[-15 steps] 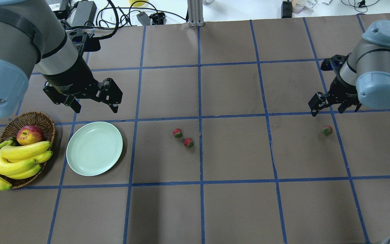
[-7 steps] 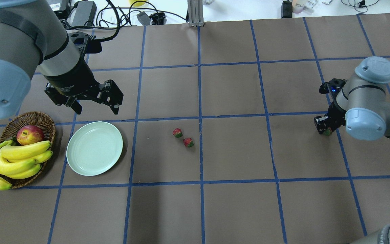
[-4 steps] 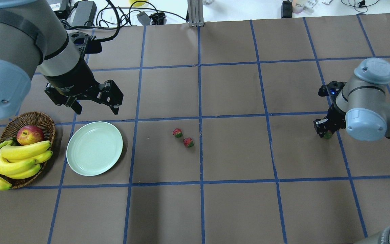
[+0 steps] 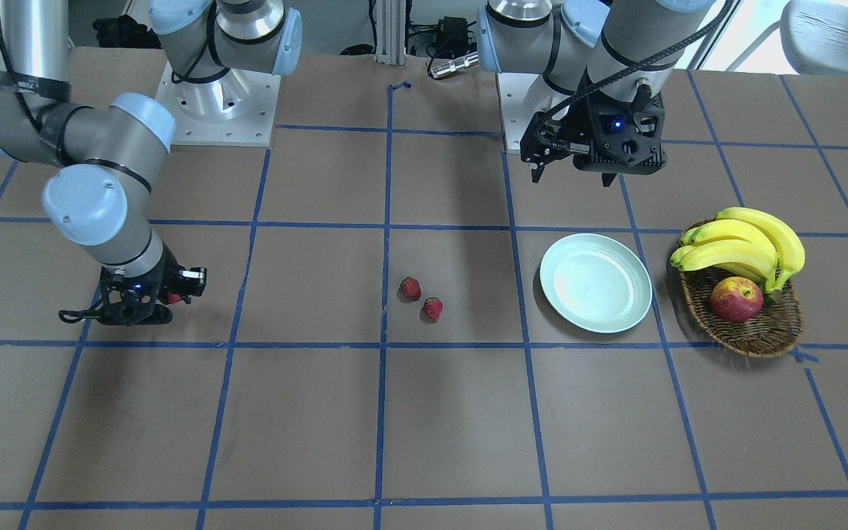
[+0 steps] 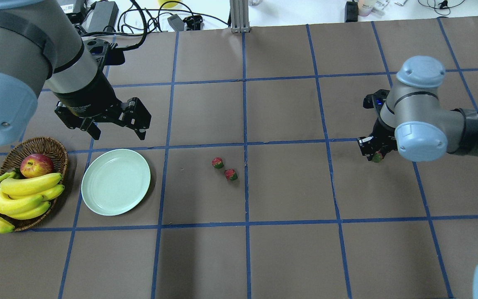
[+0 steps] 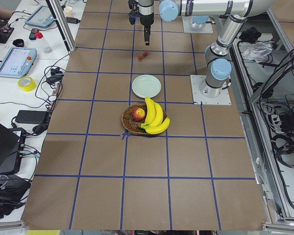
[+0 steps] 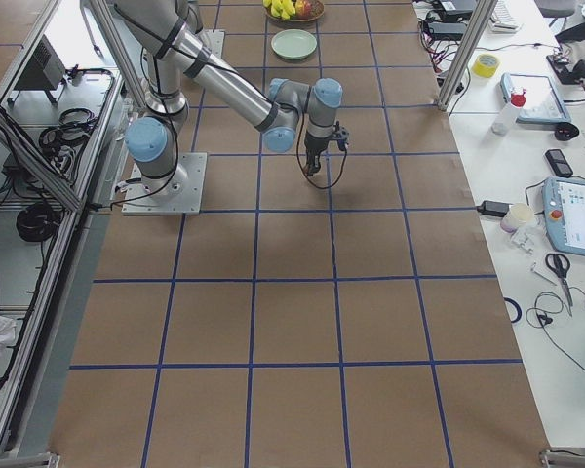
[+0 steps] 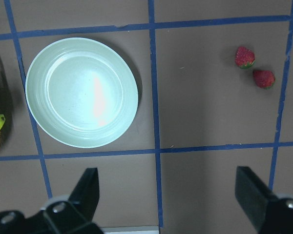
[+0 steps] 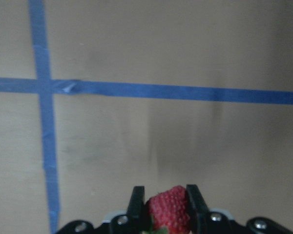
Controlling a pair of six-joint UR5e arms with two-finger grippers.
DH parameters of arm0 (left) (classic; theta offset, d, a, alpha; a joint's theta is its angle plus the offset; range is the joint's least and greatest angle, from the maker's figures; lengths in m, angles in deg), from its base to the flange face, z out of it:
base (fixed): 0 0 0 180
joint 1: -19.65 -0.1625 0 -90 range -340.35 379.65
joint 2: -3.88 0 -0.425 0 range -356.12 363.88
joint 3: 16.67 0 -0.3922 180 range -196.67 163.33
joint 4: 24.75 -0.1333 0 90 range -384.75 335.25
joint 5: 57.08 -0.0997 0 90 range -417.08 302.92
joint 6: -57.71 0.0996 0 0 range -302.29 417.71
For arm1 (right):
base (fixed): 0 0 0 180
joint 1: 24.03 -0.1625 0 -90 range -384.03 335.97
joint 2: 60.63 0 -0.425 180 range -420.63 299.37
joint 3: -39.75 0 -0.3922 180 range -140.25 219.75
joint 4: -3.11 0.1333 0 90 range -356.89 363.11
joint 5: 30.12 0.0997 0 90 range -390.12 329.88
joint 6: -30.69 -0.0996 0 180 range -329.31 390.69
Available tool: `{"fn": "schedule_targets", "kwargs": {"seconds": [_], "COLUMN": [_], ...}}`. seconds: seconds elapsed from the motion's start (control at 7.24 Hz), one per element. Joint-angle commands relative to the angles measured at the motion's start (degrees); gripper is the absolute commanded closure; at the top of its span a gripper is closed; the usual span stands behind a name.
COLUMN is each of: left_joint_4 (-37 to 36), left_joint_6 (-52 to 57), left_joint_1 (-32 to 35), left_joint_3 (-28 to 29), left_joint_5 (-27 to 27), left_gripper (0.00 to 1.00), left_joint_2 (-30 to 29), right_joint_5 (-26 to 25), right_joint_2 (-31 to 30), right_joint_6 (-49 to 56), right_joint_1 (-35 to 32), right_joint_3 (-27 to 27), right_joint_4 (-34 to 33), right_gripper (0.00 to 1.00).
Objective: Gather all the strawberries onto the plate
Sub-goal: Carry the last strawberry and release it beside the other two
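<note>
Right gripper [image 9: 165, 194] pinches my strawberry [image 9: 169, 210] around its body, but swinging fast to the plate [image 5: 115, 182] could drop it.

The left arm [image 5: 10, 45] and right arm [image 5: 407, 104] are grey metal tubes joined by pale blue round caps [image 5: 420, 70], one showing a small screw [image 5: 1, 123]. The left tool [image 5: 118, 133] and right tool [image 5: 375, 155] are black with angular linkage fingers. A blue light [image 4: 617, 124] glows at each wrist. A black cable [image 5: 143, 31] trails to the left wrist, which bears small white lettering [image 5: 82, 109].

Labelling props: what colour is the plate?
Pale mint green; the plate shows best in the left wrist view.
</note>
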Motion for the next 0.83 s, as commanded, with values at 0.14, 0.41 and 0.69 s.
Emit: {"fn": "schedule_targets", "kwargs": {"seconds": [0.14, 0.41, 0.69], "left_joint_4": [0.0, -0.1, 0.0], "left_joint_6": [0.1, 0.1, 0.1], "left_joint_1": [0.1, 0.1, 0.1], "left_joint_3": [0.0, 0.0, 0.0], "left_joint_5": [0.1, 0.3, 0.4], "left_gripper": [0.0, 0.0, 0.0], "left_joint_2": [0.1, 0.1, 0.1], "right_joint_5": [9.7, 15.3, 17.5], "right_joint_2": [2.1, 5.2, 8.8], "right_joint_6": [-30.1, -44.1, -51.4], "right_joint_1": [-17.1, -27.5, -35.7], "right_joint_3": [3.8, 9.4, 16.0], "right_joint_4": [0.1, 0.0, -0.5], "right_gripper": [0.84, 0.84, 0.85]}}
